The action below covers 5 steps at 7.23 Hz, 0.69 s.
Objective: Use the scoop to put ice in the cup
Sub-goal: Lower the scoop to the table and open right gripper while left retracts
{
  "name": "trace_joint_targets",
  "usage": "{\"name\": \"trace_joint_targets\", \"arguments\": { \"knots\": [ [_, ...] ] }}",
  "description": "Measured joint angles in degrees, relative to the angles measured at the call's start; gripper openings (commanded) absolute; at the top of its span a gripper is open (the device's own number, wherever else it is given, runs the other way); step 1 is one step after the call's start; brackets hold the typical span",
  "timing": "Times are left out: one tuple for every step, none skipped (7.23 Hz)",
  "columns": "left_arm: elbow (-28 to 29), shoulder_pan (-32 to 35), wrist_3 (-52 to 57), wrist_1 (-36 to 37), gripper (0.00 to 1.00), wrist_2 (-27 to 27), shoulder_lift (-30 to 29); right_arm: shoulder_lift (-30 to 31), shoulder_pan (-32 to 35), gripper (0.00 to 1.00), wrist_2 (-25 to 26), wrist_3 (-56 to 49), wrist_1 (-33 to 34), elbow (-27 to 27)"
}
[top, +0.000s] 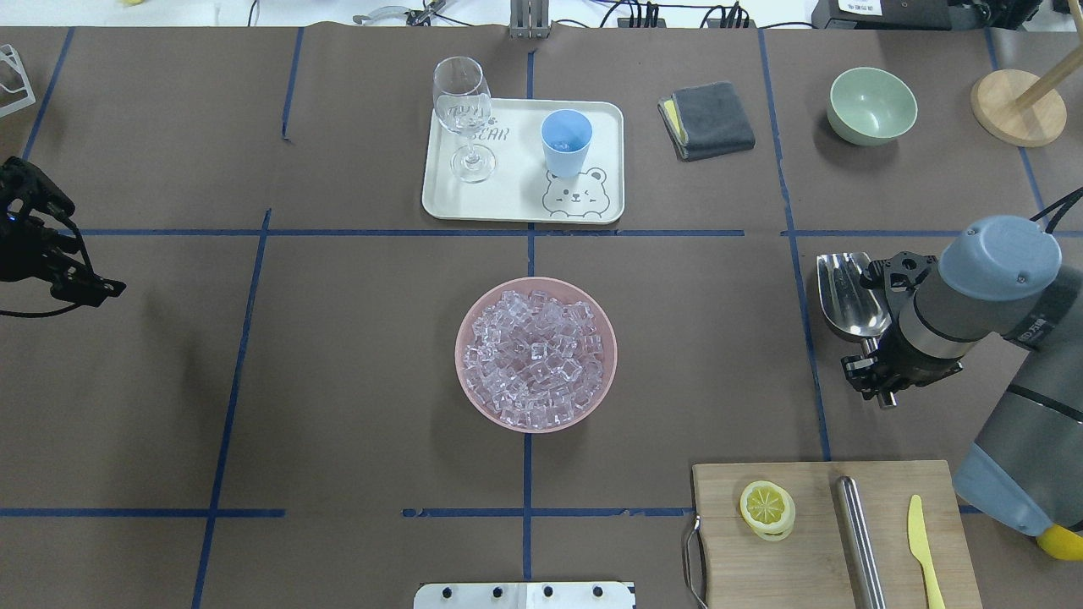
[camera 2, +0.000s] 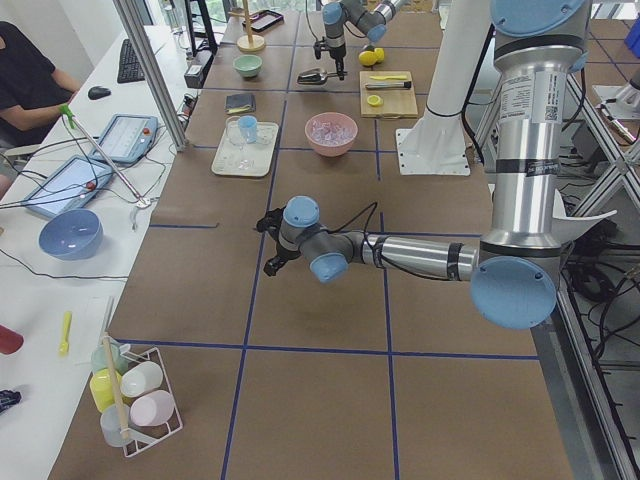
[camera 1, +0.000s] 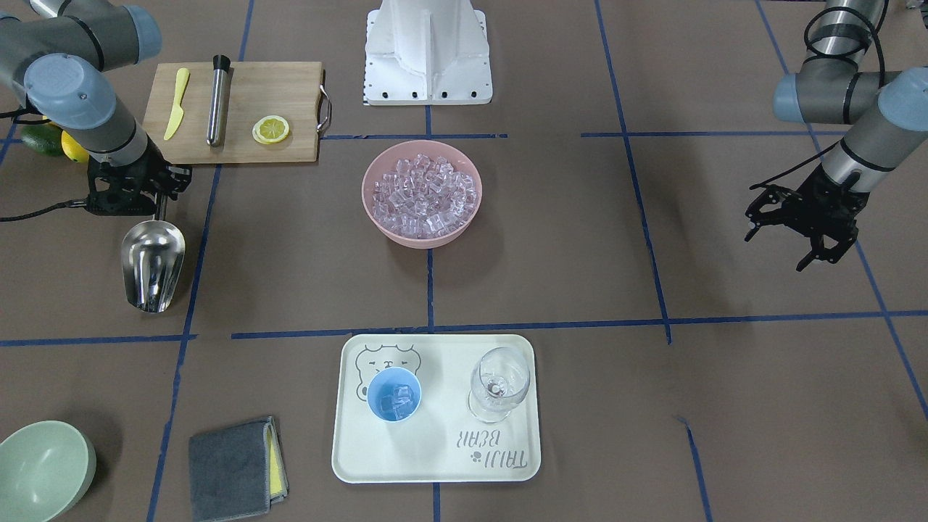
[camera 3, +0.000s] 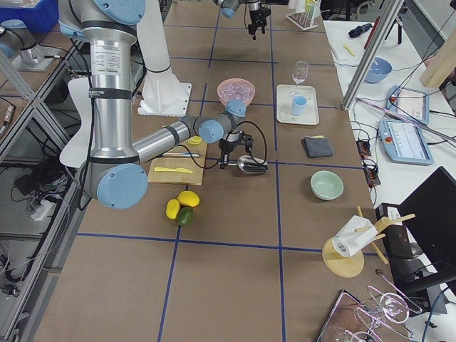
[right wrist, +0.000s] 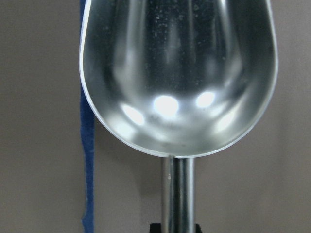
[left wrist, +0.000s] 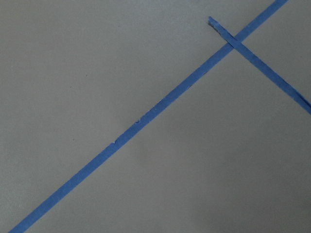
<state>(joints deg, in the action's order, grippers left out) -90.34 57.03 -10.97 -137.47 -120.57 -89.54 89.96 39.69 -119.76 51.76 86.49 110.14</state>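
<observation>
The steel scoop [camera 1: 152, 264] lies level just over the table on my right side, its trough [right wrist: 177, 73] empty. My right gripper [camera 1: 161, 206] is shut on the thin handle [right wrist: 179, 194]; in the overhead view the scoop [top: 850, 296] pokes out past the wrist. Ice [camera 1: 424, 196] is heaped in a pink bowl [top: 474, 389] at the table's centre. The light-blue cup [camera 1: 394, 394] stands on a cream tray [camera 1: 435, 464] and holds a few cubes. My left gripper [camera 1: 786, 243] hangs open over bare table, far from everything.
A wine glass [camera 1: 499, 383] shares the tray with the cup. Close behind the right arm, a cutting board [camera 1: 290, 87] carries a lemon slice [camera 1: 270, 130], a steel tube [camera 1: 217, 101] and a yellow knife [camera 1: 176, 103]. A grey cloth [camera 1: 232, 467] and a green bowl [camera 1: 43, 467] sit beyond.
</observation>
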Motion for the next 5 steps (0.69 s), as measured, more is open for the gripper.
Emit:
{"name": "trace_joint_targets", "arguments": {
  "knots": [
    [-0.1,0.1,0.0,0.0,1.0,0.0,0.0,-0.1,-0.1,0.0,-0.1,0.0,0.0,-0.3],
    [-0.1,0.2,0.0,0.0,1.0,-0.1,0.0,-0.3,-0.2,0.03,-0.1,0.0,0.0,-0.7],
    [-0.2,0.4,0.0,0.0,1.0,-0.2,0.0,-0.5,-0.3,0.92,-0.1,0.0,0.0,-1.0],
    [-0.2,0.7,0.0,0.0,1.0,-0.3,0.0,-0.6,-0.3,1.0,-0.1,0.1,0.0,-1.2],
    [-0.2,1.0,0.0,0.0,1.0,-0.3,0.0,-0.6,-0.4,1.0,0.0,0.5,0.0,-1.3]
  ]
}}
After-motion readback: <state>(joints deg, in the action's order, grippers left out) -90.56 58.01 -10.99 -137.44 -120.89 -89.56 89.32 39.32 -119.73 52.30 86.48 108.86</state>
